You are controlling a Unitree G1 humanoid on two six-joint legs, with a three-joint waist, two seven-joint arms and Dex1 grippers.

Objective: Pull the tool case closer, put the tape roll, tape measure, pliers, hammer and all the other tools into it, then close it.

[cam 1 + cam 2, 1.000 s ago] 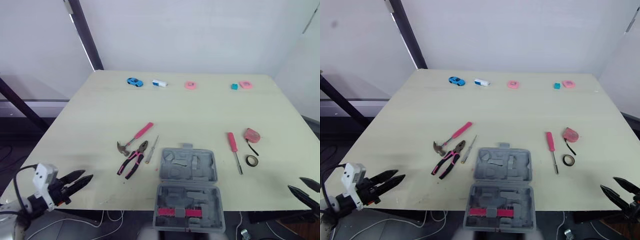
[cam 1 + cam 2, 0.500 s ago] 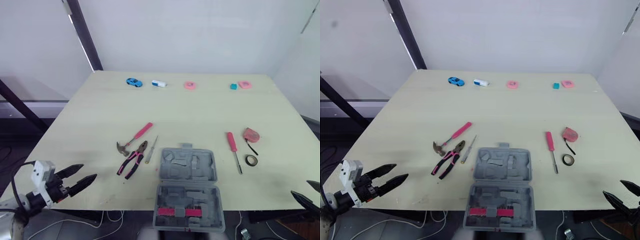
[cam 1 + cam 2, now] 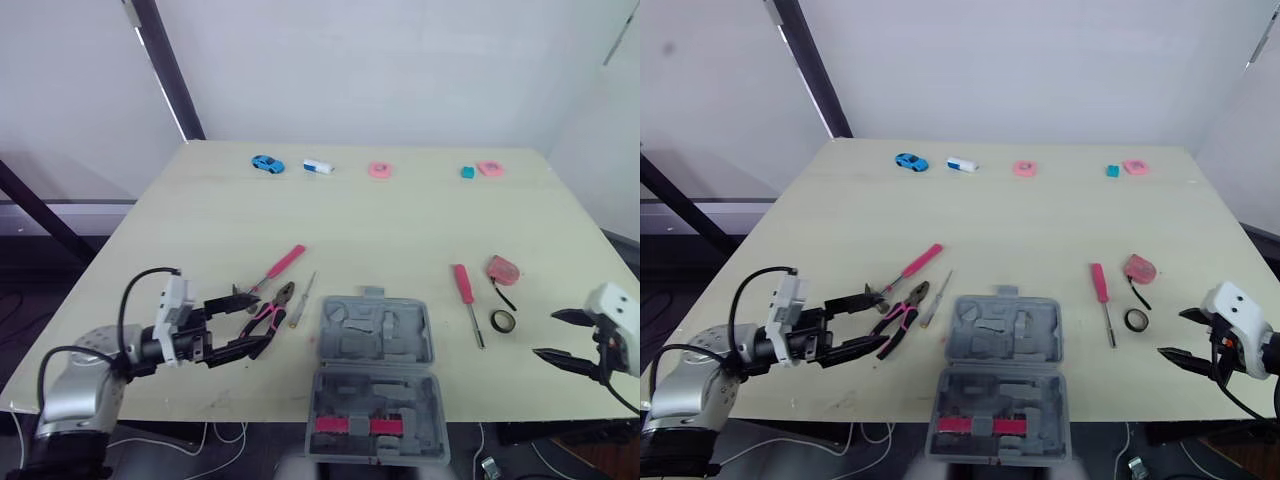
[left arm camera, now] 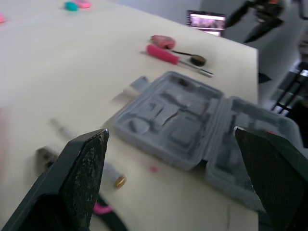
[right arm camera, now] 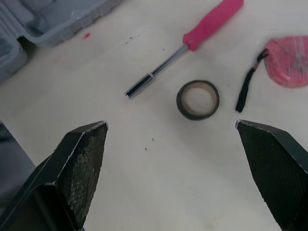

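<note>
Right wrist view is showing the spread right end effector facing the tape roll just ahead, likely light, rigid, graspable across its rim.

Even, bright light – soft shadows; left wrist view blurry.

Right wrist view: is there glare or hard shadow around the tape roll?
Right wrist view: even light, no glare on the table; the tape roll casts only a faint, soft shadow. Left eye view: flat light, no glare on the tool case.
</note>
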